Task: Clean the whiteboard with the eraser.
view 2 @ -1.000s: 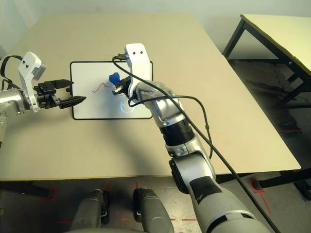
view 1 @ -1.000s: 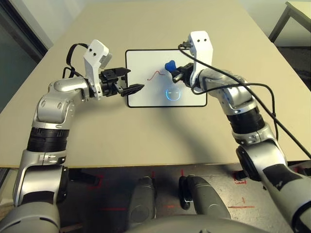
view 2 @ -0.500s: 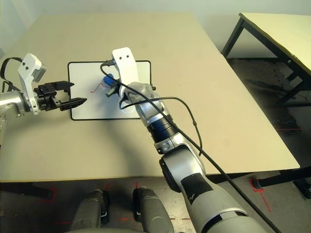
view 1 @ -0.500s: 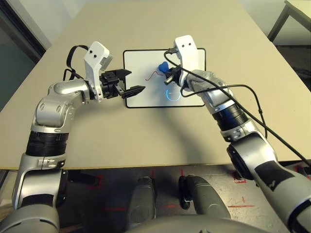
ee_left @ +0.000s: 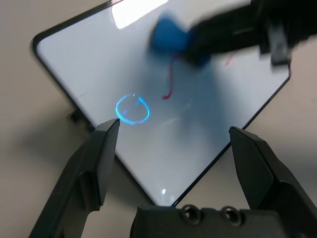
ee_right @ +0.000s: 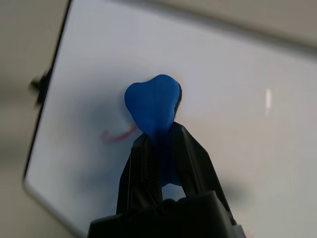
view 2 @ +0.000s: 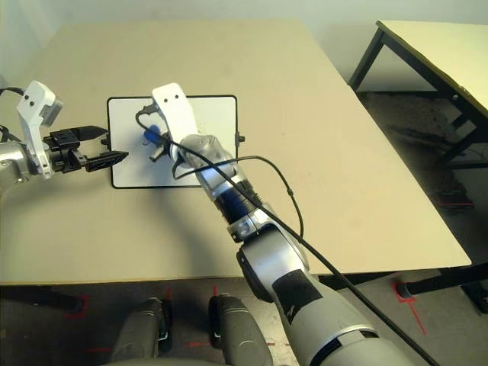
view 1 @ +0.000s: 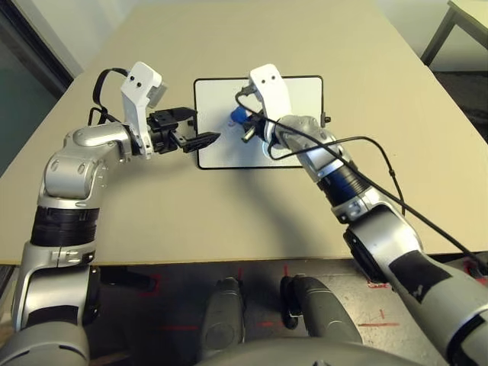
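Note:
The whiteboard lies flat on the tan table, and a red squiggle is drawn on it; the blue circle is a reflection of light. My right gripper is over the board's left half, shut on the blue eraser. The eraser sticks out past the fingertips, down at the board beside the red mark. My left gripper stands open over the board's left edge with nothing between its fingers. It points toward the eraser.
Open tan table surrounds the board on all sides. A black cable loops off my right forearm. A second table stands off to the right across a gap of dark floor.
My right gripper has carried the eraser leftward across the board, from near its middle onto the red squiggle. The left gripper stays open by the left edge.

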